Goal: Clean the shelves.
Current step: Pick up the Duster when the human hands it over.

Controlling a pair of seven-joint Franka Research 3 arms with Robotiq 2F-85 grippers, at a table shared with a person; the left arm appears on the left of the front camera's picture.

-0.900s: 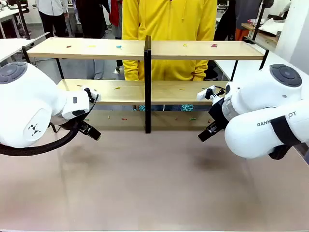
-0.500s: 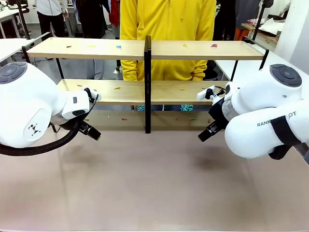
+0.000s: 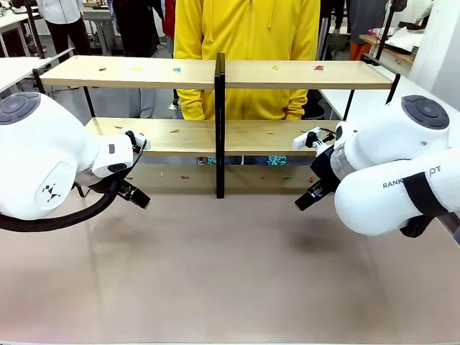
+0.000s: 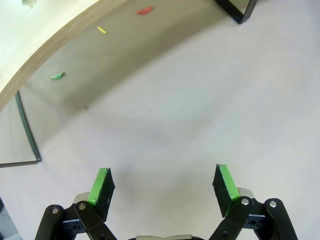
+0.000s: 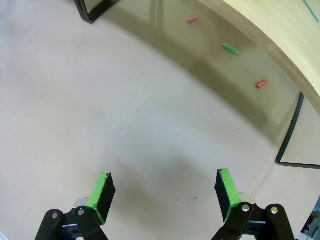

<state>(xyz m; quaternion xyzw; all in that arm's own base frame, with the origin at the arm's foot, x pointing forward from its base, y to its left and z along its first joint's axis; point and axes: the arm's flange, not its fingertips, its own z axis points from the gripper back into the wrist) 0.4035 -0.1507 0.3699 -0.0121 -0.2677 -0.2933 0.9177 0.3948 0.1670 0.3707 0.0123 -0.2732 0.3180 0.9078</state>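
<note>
I hold my left tool (image 4: 162, 180) and right tool (image 5: 162, 182) wide and empty over the worktop (image 3: 230, 287), just short of the shelves (image 3: 345, 74), whose long boards run crosswise ahead, each arm nearest its own half.

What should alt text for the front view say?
Two white robot arms come in from the sides, the left gripper and right gripper low over a beige tabletop. Behind them stands a two-tier wooden shelf unit strewn with small coloured scraps, and a person in yellow beyond it.
</note>
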